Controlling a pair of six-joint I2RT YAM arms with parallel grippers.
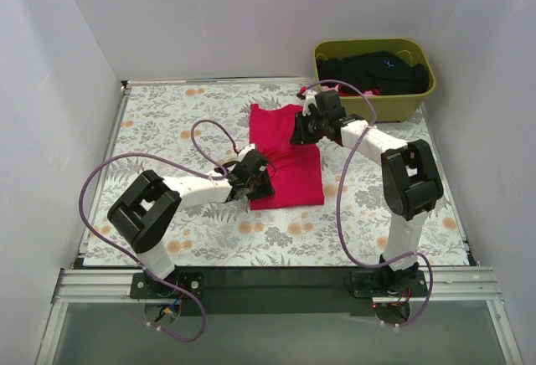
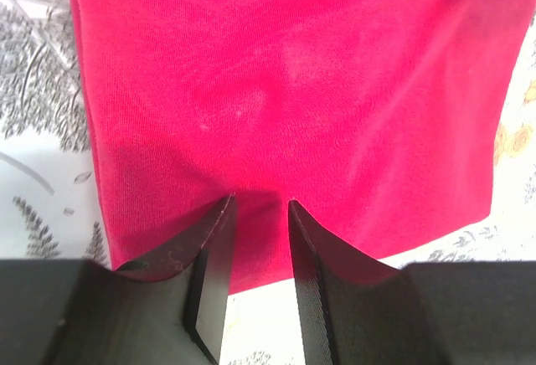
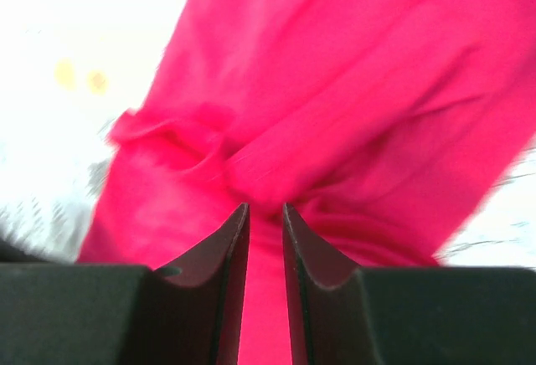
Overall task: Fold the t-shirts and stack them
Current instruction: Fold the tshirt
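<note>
The crimson-red t-shirt (image 1: 289, 168) lies part-folded in the middle of the floral table. My left gripper (image 1: 261, 182) is at its near left corner. In the left wrist view its tips (image 2: 260, 202) sit on the red cloth (image 2: 293, 89) just inside the hem, partly open. My right gripper (image 1: 300, 131) is at the shirt's far right side. In the right wrist view it (image 3: 265, 206) is partly open above a bunched fold of the red cloth (image 3: 352, 89), and the folds run under its tips. Black t-shirts (image 1: 381, 72) fill a bin.
An olive-green bin (image 1: 377, 110) stands at the back right corner, close behind the right arm. White walls close in the table on three sides. A metal rail (image 1: 209, 80) runs along the far edge.
</note>
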